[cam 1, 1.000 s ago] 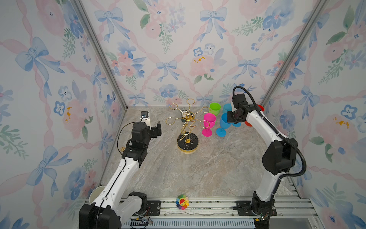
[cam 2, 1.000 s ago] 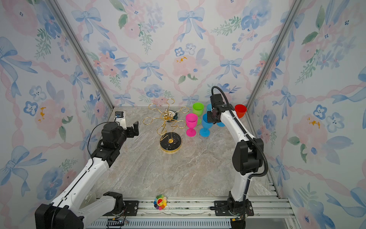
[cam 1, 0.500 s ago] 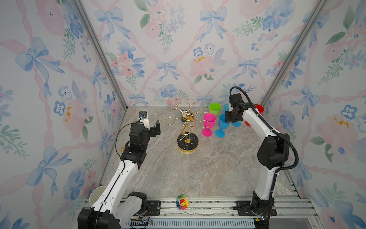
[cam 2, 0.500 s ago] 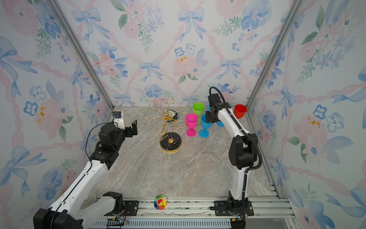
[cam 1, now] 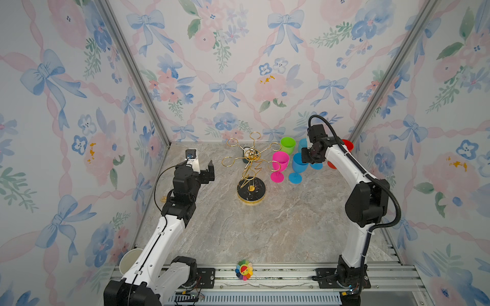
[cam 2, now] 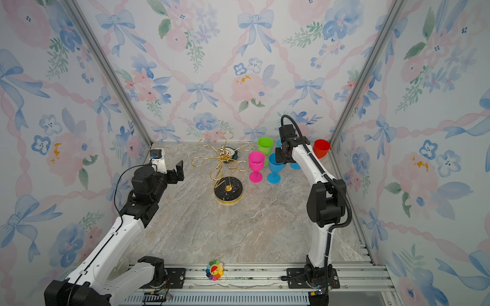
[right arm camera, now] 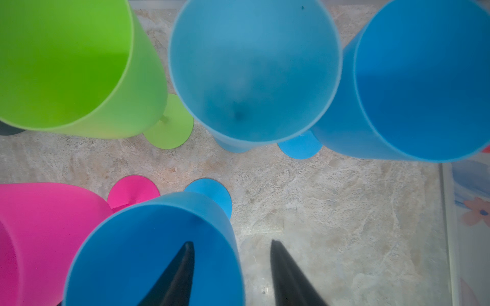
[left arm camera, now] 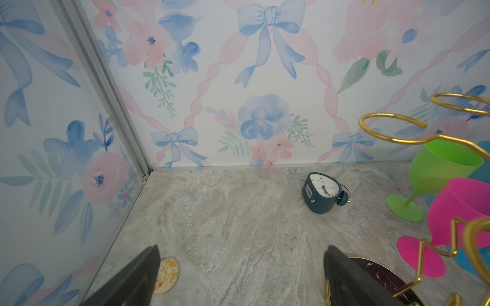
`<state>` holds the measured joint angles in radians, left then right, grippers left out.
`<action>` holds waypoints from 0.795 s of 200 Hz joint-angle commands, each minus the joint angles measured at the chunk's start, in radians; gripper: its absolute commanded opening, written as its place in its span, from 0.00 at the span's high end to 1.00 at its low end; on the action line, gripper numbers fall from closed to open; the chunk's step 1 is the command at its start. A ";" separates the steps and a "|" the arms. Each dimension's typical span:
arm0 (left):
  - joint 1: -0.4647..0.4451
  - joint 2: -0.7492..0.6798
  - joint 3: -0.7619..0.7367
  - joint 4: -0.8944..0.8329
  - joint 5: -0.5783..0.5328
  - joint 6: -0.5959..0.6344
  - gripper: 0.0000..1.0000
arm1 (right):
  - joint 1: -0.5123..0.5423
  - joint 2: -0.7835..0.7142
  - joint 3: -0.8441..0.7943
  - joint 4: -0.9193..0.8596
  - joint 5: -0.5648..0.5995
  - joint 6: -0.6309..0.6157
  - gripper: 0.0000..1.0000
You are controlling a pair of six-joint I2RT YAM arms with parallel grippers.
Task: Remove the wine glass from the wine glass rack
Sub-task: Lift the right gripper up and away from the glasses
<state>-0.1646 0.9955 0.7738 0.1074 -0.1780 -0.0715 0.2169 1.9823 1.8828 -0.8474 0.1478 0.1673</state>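
The blue wine glass [right arm camera: 127, 254] is seen standing upright on the bench [cam 1: 265, 227], just beside a pink glass [cam 1: 279, 161] and to the right of the wine glass rack [cam 1: 251, 188], apart from its gold loops. The right tool [right arm camera: 231, 241] is held directly above it with jaws parted: one finger is seen inside the bowl, the other outside the rim, and neither is pressed against the wall. The left tool [left arm camera: 241, 247] is spread wide, with nothing grasped, to the left of the rack.
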 commanded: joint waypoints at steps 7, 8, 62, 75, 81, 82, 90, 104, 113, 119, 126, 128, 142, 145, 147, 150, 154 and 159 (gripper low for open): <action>0.016 0.008 -0.007 0.012 0.001 0.015 0.02 | -0.007 -0.133 -0.040 0.050 -0.003 0.007 0.34; 0.016 0.008 -0.007 0.013 0.001 0.015 0.02 | -0.007 -0.140 -0.045 0.055 -0.002 0.006 0.33; 0.046 0.027 -0.001 0.013 0.017 0.005 0.02 | -0.051 -0.410 -0.313 0.263 0.021 0.017 0.06; 0.048 0.038 0.007 0.014 0.018 0.003 0.02 | -0.085 -0.474 -0.398 0.317 0.027 0.037 0.00; 0.048 0.047 0.014 0.014 0.020 0.000 0.02 | -0.102 -0.504 -0.437 0.342 0.028 0.047 0.02; 0.049 0.048 0.015 0.014 0.020 0.000 0.02 | -0.104 -0.508 -0.443 0.345 0.028 0.049 0.03; 0.050 0.060 0.026 0.015 0.025 -0.008 0.02 | -0.128 -0.544 -0.495 0.376 0.028 0.063 0.03; 0.050 0.074 0.042 0.016 0.032 -0.025 0.02 | -0.170 -0.601 -0.580 0.418 0.034 0.083 0.03; 0.050 0.078 0.046 0.023 0.036 -0.039 0.02 | -0.193 -0.628 -0.629 0.439 0.040 0.094 0.03; 0.050 0.081 0.046 0.031 0.036 -0.046 0.02 | -0.205 -0.644 -0.659 0.449 0.044 0.102 0.03; 0.050 0.082 0.044 0.041 0.033 -0.055 0.02 | -0.218 -0.657 -0.691 0.464 0.044 0.109 0.03; 0.050 0.081 0.041 0.045 0.030 -0.057 0.02 | -0.221 -0.660 -0.701 0.466 0.044 0.111 0.03; 0.048 0.077 0.018 0.078 0.018 -0.078 0.02 | -0.238 -0.674 -0.755 0.492 0.055 0.115 0.03; 0.048 0.075 0.011 0.086 0.015 -0.082 0.02 | -0.239 -0.674 -0.765 0.500 0.058 0.114 0.03; 0.047 0.073 0.005 0.093 0.014 -0.085 0.02 | -0.240 -0.673 -0.771 0.503 0.062 0.114 0.03; 0.047 0.073 -0.003 0.105 0.012 -0.087 0.02 | -0.240 -0.671 -0.779 0.510 0.066 0.114 0.03; 0.045 0.070 -0.016 0.118 0.008 -0.091 0.02 | -0.242 -0.669 -0.788 0.514 0.072 0.113 0.03; 0.045 0.065 -0.031 0.133 0.004 -0.095 0.02 | -0.243 -0.663 -0.796 0.517 0.079 0.112 0.03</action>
<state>-0.1226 1.0771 0.7834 0.1467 -0.1596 -0.1196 -0.0181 1.3247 1.1381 -0.4076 0.1913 0.2573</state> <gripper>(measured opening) 0.979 0.969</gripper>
